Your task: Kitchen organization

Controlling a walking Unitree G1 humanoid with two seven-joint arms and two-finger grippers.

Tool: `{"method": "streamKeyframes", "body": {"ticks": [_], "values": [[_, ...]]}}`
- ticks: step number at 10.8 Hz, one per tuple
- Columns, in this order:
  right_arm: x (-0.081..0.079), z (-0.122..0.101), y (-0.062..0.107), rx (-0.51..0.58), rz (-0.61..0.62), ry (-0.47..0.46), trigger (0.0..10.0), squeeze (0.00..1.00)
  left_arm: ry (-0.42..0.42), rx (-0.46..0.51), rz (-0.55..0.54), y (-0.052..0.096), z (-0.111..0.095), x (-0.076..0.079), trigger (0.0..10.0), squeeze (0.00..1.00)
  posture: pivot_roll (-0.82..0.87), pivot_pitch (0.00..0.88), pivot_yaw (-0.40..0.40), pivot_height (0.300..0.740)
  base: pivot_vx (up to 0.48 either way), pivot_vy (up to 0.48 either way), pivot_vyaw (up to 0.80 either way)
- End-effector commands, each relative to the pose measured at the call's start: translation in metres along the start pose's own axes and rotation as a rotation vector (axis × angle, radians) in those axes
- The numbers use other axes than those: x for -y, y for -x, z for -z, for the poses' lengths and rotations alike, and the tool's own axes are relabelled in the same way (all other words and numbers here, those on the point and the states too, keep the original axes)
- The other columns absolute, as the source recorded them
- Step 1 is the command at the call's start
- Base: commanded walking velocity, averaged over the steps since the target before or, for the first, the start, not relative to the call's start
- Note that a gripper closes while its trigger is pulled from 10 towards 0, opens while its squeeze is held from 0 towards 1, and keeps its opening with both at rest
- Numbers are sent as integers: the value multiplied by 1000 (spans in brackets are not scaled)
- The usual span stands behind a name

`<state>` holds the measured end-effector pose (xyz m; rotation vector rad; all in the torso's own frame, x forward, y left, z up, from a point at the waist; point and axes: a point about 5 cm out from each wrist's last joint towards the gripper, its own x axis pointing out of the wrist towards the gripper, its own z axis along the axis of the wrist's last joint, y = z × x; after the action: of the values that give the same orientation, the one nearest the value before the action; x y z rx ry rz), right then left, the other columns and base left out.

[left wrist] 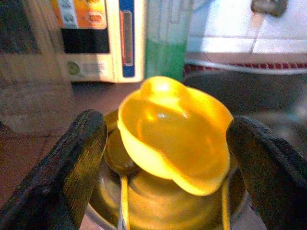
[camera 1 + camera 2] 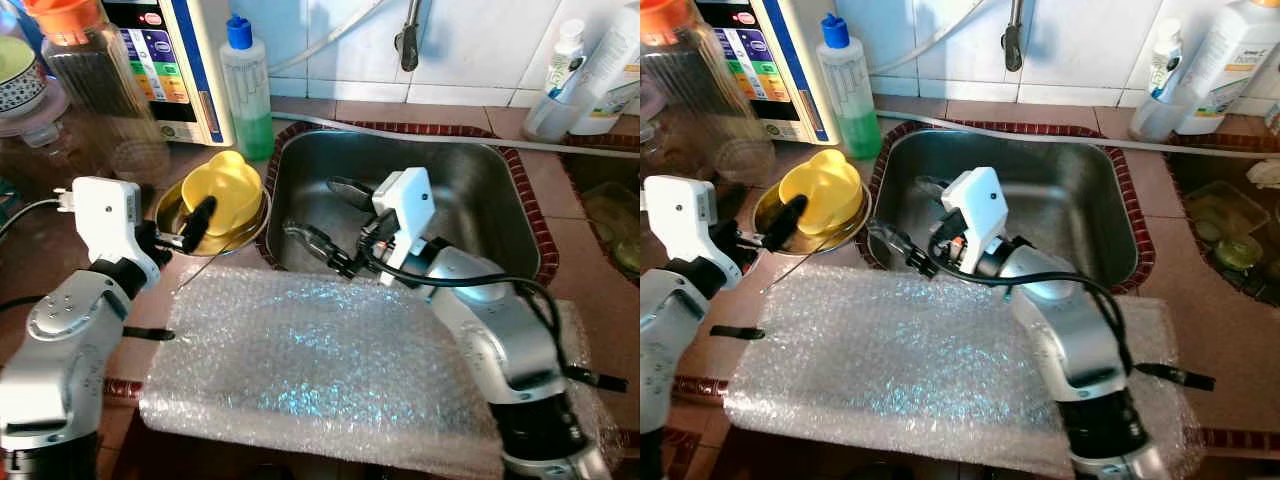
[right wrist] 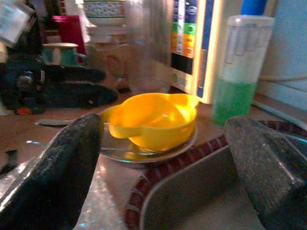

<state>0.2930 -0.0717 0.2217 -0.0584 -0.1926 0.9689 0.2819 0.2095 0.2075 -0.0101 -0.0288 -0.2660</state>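
A yellow lobed bowl [image 2: 230, 188] sits inside a shallow steel bowl [image 2: 178, 208] on the counter, left of the sink [image 2: 480, 190]. A spoon [image 1: 123, 189] lies in the steel bowl under the yellow one. My left gripper [image 2: 192, 232] is open at the steel bowl's near left rim, and the yellow bowl [image 1: 175, 132] shows between its fingers [image 1: 72, 163]. My right gripper [image 2: 326, 216] hangs open and empty over the sink's left edge, pointing toward the yellow bowl [image 3: 153, 117].
A sheet of bubble wrap [image 2: 300, 370] covers the counter in front. A green soap bottle [image 2: 246, 90], a white appliance [image 2: 170, 60] and a glass jar [image 2: 95, 75] stand behind the bowls. The tap [image 2: 408, 40] hangs over the sink; bottles [image 2: 580, 75] stand back right.
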Motion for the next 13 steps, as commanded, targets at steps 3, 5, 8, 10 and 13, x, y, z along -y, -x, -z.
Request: {"method": "streamKeyframes", "body": {"ticks": [3,5,8,10,13], "values": [[-21,-9,-1,-1,-148,45,10000,0,14,-48,13,-9,-2,1,10000,0,-71,206,39,740,0,0,0],[-25,-8,2,-49,-185,67,10000,0,40,-82,3,-22,2,5,10000,0,-76,205,46,740,0,0,0],[-25,-1,9,-100,-178,75,10000,0,71,-116,-66,-32,8,-1,10000,0,-89,203,60,740,0,0,0],[-27,-1,11,-115,-190,74,10000,0,110,-143,-90,-38,10,-1,10000,0,-98,203,67,740,0,0,0],[-26,1,13,-121,-183,69,10000,0,139,-172,-93,-37,15,-2,0,0,-100,202,69,740,0,0,0]]}}
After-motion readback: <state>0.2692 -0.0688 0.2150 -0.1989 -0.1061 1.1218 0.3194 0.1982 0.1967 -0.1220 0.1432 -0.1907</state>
